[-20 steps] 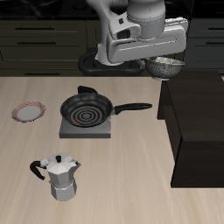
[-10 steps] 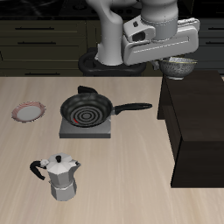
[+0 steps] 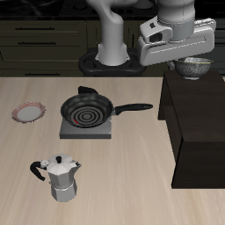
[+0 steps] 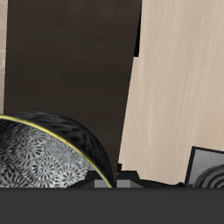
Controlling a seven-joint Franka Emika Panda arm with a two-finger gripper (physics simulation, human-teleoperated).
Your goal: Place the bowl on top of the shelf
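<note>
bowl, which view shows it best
The wrist view: the bowl is close up at its lower left, with speckled inside, rim and dark outside clear, above the shelf. The exterior view shows it small, partly hidden behind the gripper, above the shelf's back edge.

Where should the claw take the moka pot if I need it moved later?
Probably by the body of the moka pot, coming straight down from above with the fingers either side of its faceted waist. It stands upright with free table around it. Its handle sticks out to one side, so close across the body, not along the handle line.
</note>
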